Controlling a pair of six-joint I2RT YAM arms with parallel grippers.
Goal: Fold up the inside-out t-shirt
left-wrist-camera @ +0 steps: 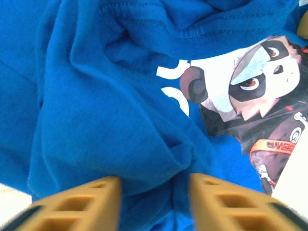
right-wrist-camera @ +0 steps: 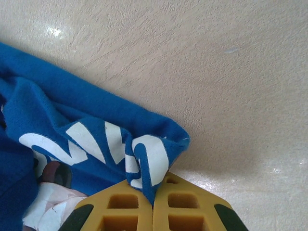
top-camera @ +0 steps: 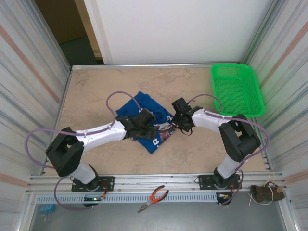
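Both arms are stretched low and inward over the table (top-camera: 96,86), meeting at the crumpled t-shirt (top-camera: 144,102) in the middle of the top view. Bare surface is left all round the t-shirt, and a green basket (top-camera: 236,91) stands at the upper right. The jaws of the left gripper (left-wrist-camera: 154,192) are closing on a bunched fold of the cloth and those of the right gripper (right-wrist-camera: 153,199) are pinched shut on its edge; white block letters (right-wrist-camera: 144,159) beside a cartoon panda print (left-wrist-camera: 250,82) are too folded to be read.
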